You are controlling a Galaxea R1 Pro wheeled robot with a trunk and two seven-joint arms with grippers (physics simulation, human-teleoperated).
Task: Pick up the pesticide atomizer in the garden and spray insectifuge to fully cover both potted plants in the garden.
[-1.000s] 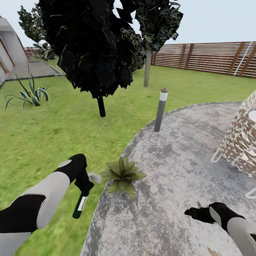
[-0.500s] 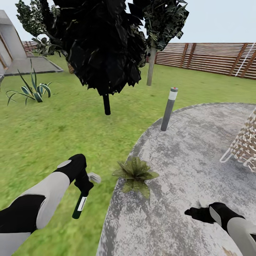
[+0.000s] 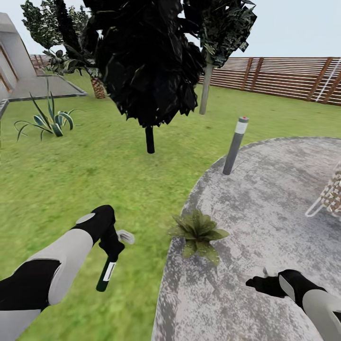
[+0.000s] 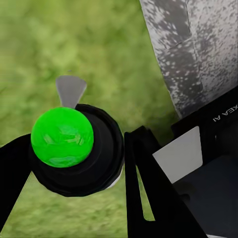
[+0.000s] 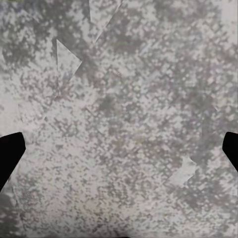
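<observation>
My left gripper (image 3: 112, 252) is shut on the pesticide atomizer (image 3: 106, 274), a slim dark-green bottle with a white label that hangs down over the lawn. In the left wrist view the atomizer (image 4: 62, 137) appears end-on as a bright green disc in a dark ring, held between the black fingers (image 4: 144, 188). A potted plant (image 3: 199, 232), a low rosette of pointed green leaves, sits at the patio's edge, to the right of the bottle and apart from it. My right gripper (image 3: 259, 284) hovers open over the grey patio, its fingertips (image 5: 8, 152) wide apart.
A grey bollard lamp (image 3: 235, 146) stands at the patio's rim (image 3: 189, 203) beyond the plant. A dark-leaved tree (image 3: 149, 137) rises on the lawn ahead, with a spiky plant (image 3: 49, 124) far left. A wicker chair (image 3: 331, 194) sits at the right, before a wooden fence (image 3: 284, 78).
The whole view has swung left, so the plant, lamp and chair sit further right in the picture. Both arms keep their poses, and the bottle stays in the left gripper.
</observation>
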